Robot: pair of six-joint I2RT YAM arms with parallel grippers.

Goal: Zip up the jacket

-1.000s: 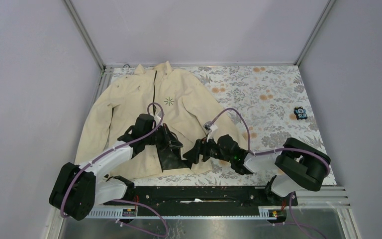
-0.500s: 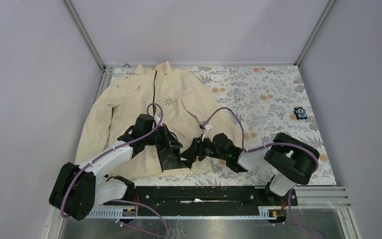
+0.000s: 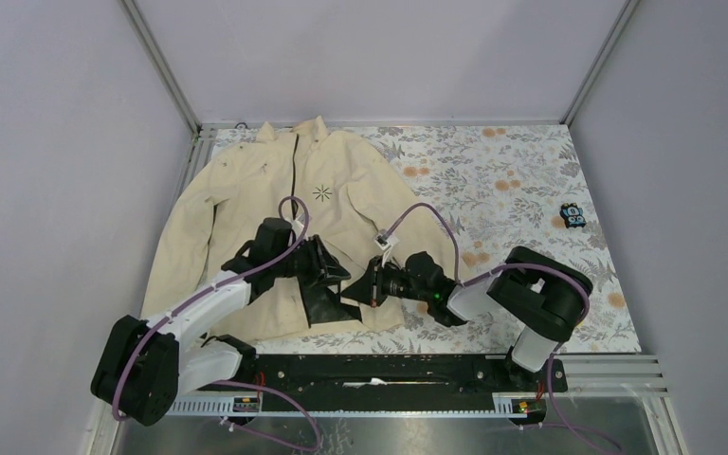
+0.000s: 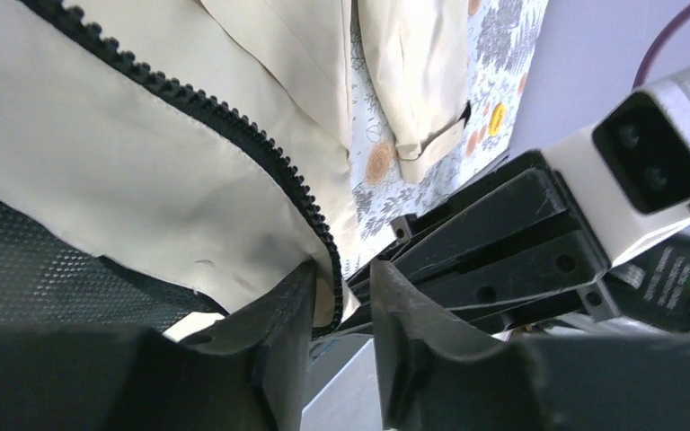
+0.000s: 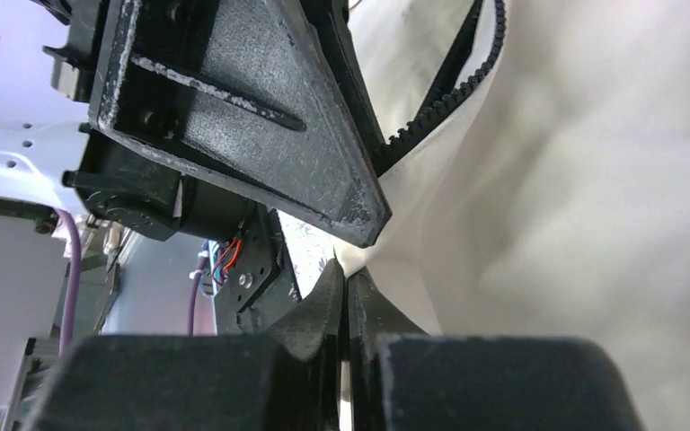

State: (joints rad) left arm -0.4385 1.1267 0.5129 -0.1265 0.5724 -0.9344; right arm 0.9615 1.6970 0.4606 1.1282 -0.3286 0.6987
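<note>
Cream jacket lies spread on the floral bench, with the left tool and right tool meeting at its hem. Left wrist: the left tool stands slightly parted around the zipper teeth. Right wrist: the right tool is pinched tight on cream fabric.

We see a table spread with a grey-and-white floral cloth dotted with orange blossoms, bounded by pale walls on three sides. A cream long-sleeved fabric jacket with a dark front zipper lies front-up on the left half of the overhead view, with its collar at the far edge and one sleeve running down along the cloth's left border. Well apart from it, near the right edge, sits a small black-and-blue object — too small for us to identify.
</note>
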